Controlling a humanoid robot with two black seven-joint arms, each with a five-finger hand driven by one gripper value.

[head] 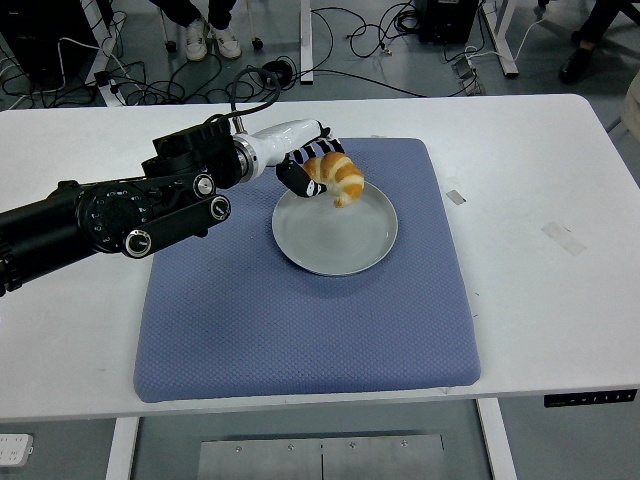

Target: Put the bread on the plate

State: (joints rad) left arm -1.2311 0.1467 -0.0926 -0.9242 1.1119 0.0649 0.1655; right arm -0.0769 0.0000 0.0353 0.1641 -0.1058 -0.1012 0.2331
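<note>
My left hand [312,166] is clamped on the croissant [336,178], holding it over the plate's [335,245] 12 o'clock rim. Plate sits on the blue mat [250,320], roughly 1 o'clock from its middle.

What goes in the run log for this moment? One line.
left hand: holds croissant | over plate rim | not released | right arm: unseen
</note>
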